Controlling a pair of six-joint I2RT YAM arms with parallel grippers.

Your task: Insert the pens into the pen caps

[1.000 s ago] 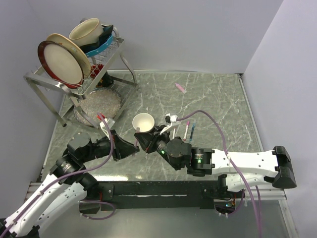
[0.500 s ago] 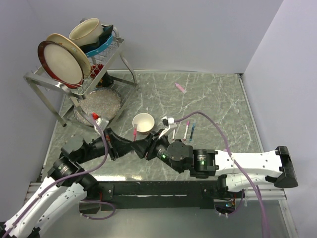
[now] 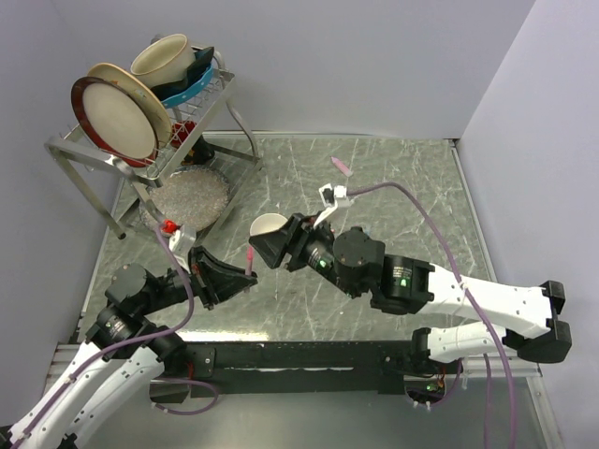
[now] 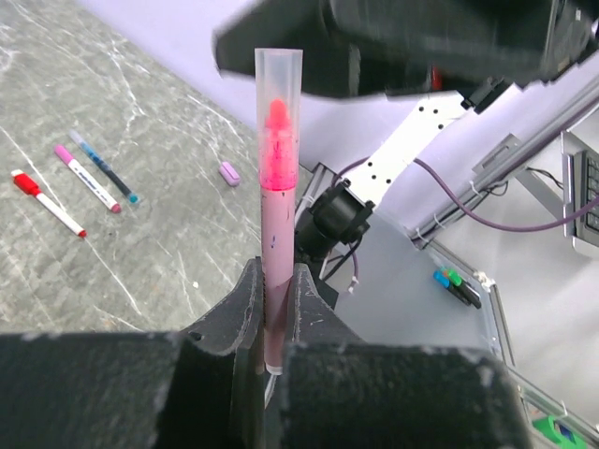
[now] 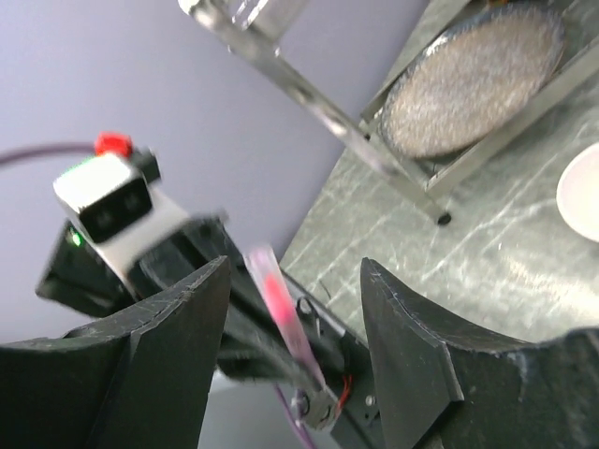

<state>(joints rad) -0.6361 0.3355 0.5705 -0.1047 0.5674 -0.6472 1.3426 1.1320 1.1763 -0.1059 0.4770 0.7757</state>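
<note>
My left gripper (image 3: 241, 277) (image 4: 276, 281) is shut on a pink pen (image 3: 250, 258) (image 4: 278, 206). The pen stands up out of the jaws, and a clear pink pen cap (image 4: 279, 84) covers its tip. My right gripper (image 3: 267, 245) (image 5: 295, 271) is open and empty. It sits just beyond the pen's capped end, facing it, with the pen (image 5: 279, 307) showing between its fingers. Three more pens lie on the table in the left wrist view: red-and-white (image 4: 47, 201), pink (image 4: 84, 178) and blue (image 4: 105, 171). A lilac cap (image 4: 229, 172) lies near them.
A small white bowl (image 3: 269, 223) sits behind the right gripper. A pink cap (image 3: 341, 166) lies at the far middle of the table. A dish rack (image 3: 150, 103) with plates and a cup stands at the far left, over a glittery plate (image 3: 192, 195).
The two grippers were together at the pen half a second ago. The right gripper has opened and risen. The left gripper has risen a little with the capped pen.
</note>
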